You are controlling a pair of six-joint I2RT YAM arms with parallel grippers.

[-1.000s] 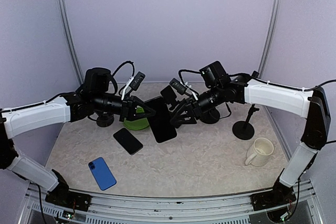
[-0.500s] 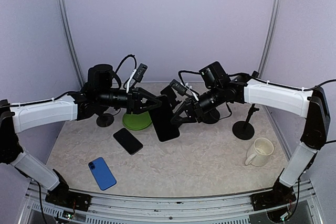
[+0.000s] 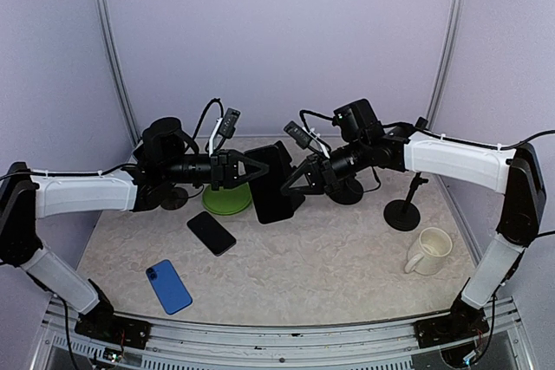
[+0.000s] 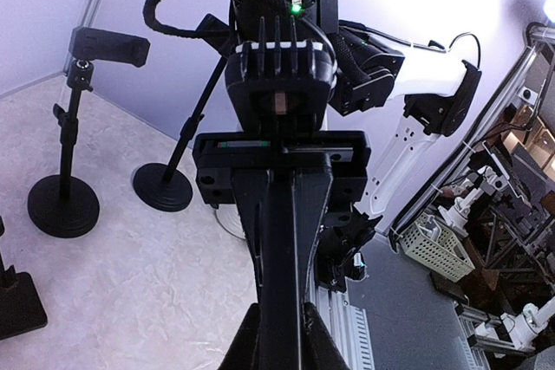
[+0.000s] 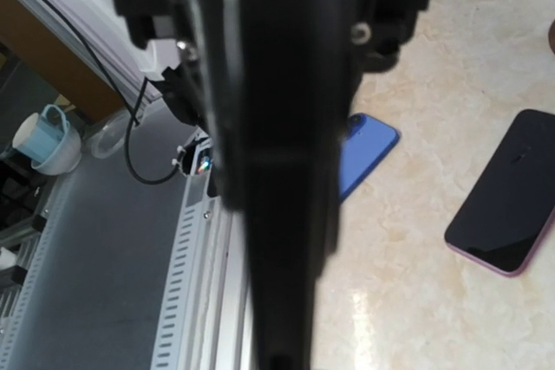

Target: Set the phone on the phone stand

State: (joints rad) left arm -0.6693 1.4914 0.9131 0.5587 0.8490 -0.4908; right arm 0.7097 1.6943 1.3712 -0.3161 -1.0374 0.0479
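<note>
Top external view: nearest the arm bases, a blue handset [image 3: 168, 286] lies flat on the bench [image 3: 329, 279]. A dark handset [image 3: 211, 232] lies a little farther in, apart from it. A pale mug [image 3: 427, 250] stands upright toward the right side.

Beyond these, the phone [image 3: 273, 184] is held in the air above the middle of the bench, tilted, between the two arms. The left end effector [image 3: 250, 171] is clenched on its left edge. The right end effector [image 3: 299, 181] grasps its right side.

In the left wrist view the phone runs edge-on from the left grip up into the other arm's jaws, which press on both faces. The right wrist view is blurred at close range, so that second grasp looks firm rather than certain.

Just behind and to the left of the phone, a green plate [image 3: 225, 204] rests on the bench. The phone stand [image 3: 402, 214] stands upright just behind the phone, partly hidden by it. Another stand's base [image 3: 349, 194] sits partly hidden behind the right arm.
</note>
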